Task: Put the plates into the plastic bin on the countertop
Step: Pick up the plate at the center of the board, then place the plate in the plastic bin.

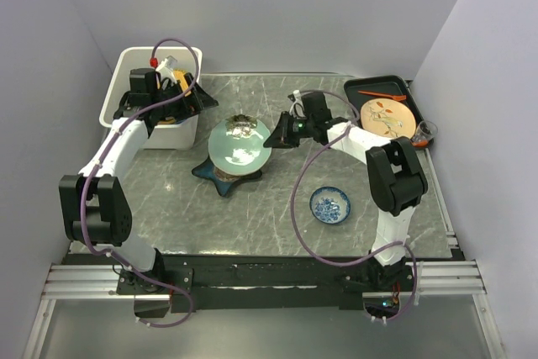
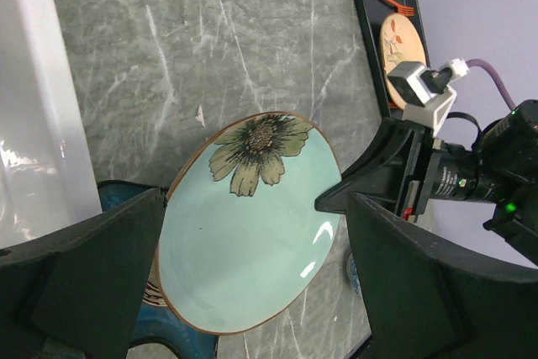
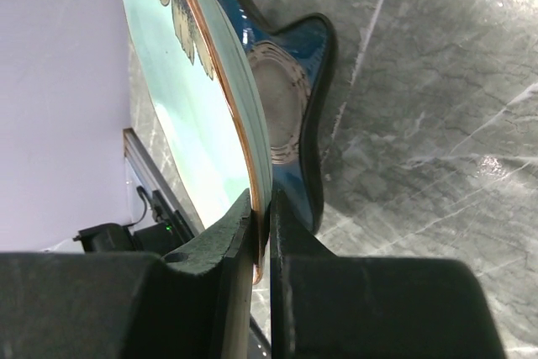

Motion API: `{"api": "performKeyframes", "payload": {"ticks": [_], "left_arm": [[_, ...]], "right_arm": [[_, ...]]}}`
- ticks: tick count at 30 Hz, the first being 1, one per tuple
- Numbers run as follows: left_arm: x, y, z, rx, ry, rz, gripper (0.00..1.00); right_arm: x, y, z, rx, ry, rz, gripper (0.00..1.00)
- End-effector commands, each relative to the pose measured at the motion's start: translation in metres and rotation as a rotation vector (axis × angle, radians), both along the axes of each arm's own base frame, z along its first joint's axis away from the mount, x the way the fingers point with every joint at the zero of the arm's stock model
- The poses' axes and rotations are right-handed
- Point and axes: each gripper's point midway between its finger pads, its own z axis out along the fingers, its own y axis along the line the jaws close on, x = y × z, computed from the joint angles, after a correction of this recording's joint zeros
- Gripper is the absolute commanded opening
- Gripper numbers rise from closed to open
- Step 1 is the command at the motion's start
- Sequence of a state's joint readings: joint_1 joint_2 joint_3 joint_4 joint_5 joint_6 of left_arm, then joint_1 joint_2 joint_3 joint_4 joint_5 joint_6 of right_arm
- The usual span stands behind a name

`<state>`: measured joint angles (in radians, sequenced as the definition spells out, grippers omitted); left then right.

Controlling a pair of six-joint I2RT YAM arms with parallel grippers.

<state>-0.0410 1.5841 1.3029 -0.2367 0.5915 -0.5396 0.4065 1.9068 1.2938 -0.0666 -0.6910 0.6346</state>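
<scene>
My right gripper is shut on the right rim of the pale green floral plate and holds it tilted above the dark teal star-shaped plate on the countertop. In the right wrist view the gripper pinches the plate's edge, with the star plate behind. My left gripper is open and empty over the right side of the white plastic bin. Its wrist view looks onto the floral plate. The bin's contents are mostly hidden by the left arm.
A small blue-and-white dish sits front right. A flat black tray at the back right holds a tan plate and an orange fork. A glass stands beside the tray. The bin wall shows in the left wrist view.
</scene>
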Motion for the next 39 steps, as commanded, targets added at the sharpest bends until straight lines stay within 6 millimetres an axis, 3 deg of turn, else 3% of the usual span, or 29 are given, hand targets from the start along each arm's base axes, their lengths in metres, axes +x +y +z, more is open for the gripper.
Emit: {"api": "performKeyframes", "payload": {"ticks": [1,19,30,39], "left_arm": [[-0.002,-0.008,0.022,-0.020,-0.104,-0.055,0.94],[-0.010,-0.023,0.007,-0.067,-0.073,-0.129,0.93],[-0.017,-0.055,-0.007,-0.063,-0.030,-0.227,0.90],[-0.024,-0.076,-0.018,-0.055,-0.013,-0.284,0.79]], "right_arm": [[0.003,0.003,0.075,0.152,-0.160,0.042,0.00],[0.007,-0.027,0.100,0.236,-0.193,-0.010,0.00],[0.007,-0.042,0.122,0.283,-0.234,-0.043,0.00],[0.005,-0.047,0.135,0.299,-0.266,-0.053,0.00]]}}
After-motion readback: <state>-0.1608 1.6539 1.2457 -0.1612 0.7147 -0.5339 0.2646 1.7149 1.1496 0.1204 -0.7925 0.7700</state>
